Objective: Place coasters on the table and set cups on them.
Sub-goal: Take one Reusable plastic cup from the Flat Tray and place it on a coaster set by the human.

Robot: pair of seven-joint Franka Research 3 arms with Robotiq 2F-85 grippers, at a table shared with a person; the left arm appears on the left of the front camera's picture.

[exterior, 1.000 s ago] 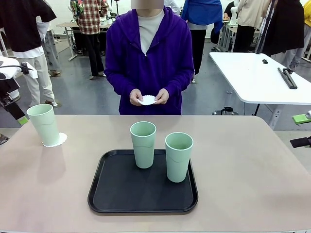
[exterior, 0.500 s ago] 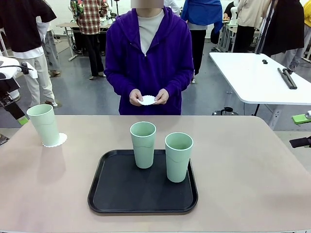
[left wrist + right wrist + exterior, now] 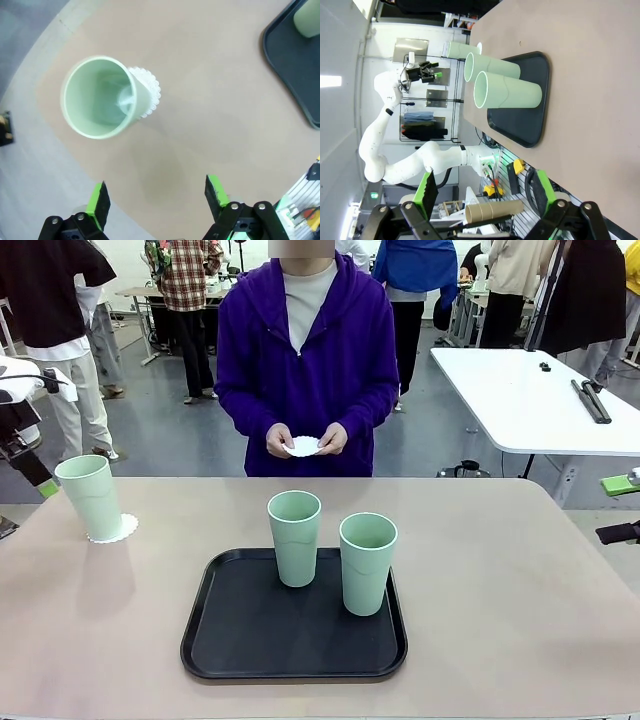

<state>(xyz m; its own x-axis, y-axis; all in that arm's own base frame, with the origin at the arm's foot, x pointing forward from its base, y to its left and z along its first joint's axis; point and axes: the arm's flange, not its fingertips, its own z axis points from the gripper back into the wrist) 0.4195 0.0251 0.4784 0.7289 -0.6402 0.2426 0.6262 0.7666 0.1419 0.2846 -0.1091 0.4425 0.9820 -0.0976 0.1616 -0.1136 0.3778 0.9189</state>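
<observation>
The beige worktop [image 3: 520, 590] is being shared with a person standing at its 12 o'clock edge. A black tray [image 3: 230, 640] is lying at its middle. Two mint-green tumblers are standing upright on the tray, the rear tumbler [image 3: 295, 537] at about 11 o'clock of the front tumbler [image 3: 368, 562], near but apart. A third tumbler [image 3: 90, 495] is being carried by a lacy paper doily [image 3: 120, 530] at 10 o'clock of the tray, well apart from it, so one setting is judged done.

The left gripper [image 3: 156, 192] is being held above and clear of that tumbler, fingers spread apart and empty. The right gripper [image 3: 485, 182] is being held off the 3 o'clock side, fingers likewise apart and empty.

A second doily [image 3: 303, 446] is being held in the person's hands [image 3: 280, 440], not yet laid down. Placing the second coaster is judged the step in hand. Once that doily is lying flat on bare worktop, a tumbler is to be lifted off the tray, kept upright, and centred on it without the paper being dragged.
</observation>
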